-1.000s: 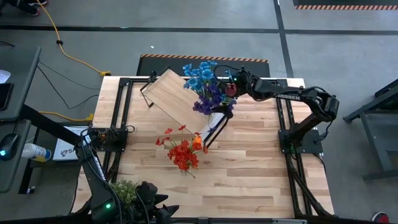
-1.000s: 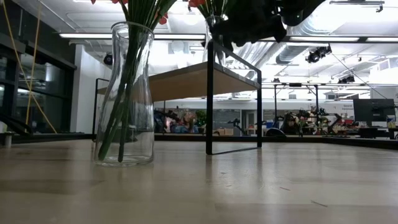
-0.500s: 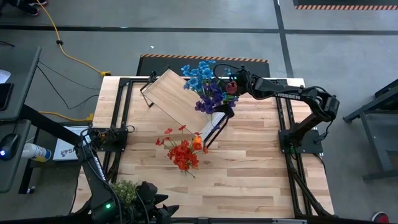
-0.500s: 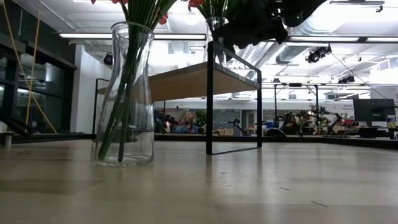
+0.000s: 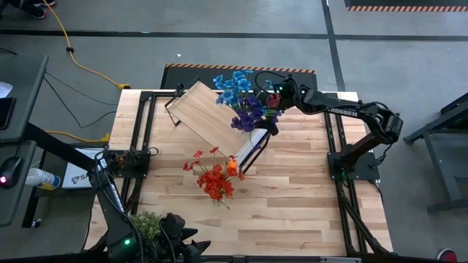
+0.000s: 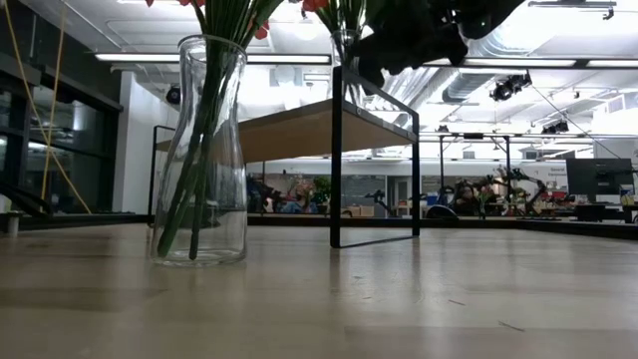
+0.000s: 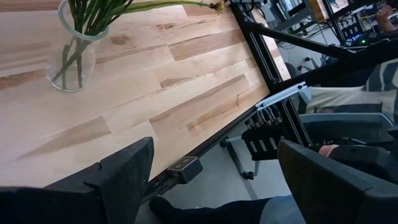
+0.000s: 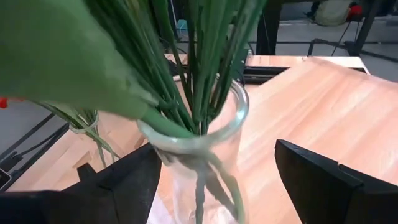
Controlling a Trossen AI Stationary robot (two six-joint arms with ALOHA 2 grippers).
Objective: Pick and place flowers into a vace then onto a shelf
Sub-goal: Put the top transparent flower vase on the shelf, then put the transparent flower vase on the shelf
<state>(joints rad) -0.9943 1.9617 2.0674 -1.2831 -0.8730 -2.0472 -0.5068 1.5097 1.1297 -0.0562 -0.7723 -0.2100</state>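
Note:
A clear glass vase (image 8: 199, 149) of blue and purple flowers (image 5: 241, 98) stands on the right end of the light wood shelf (image 5: 203, 113); the low view shows it there too (image 6: 344, 50). My right gripper (image 8: 217, 163) is open, one finger on either side of this vase and apart from the glass. A second vase (image 6: 201, 160) with red and orange flowers (image 5: 216, 179) stands on the table. My left gripper (image 7: 214, 171) waits open at the near left corner, holding nothing.
A bushy pale-green clump (image 5: 146, 223) lies beside my left arm at the near edge. The shelf's black frame legs (image 6: 336, 160) stand on the tabletop (image 5: 292, 197), which shows bare wood toward the near right. A seated person's legs (image 7: 348, 106) show beyond the table edge.
My right gripper has shifted a little toward the table's far edge, staying open. The vase with blue and purple flowers has kept its place on the shelf.

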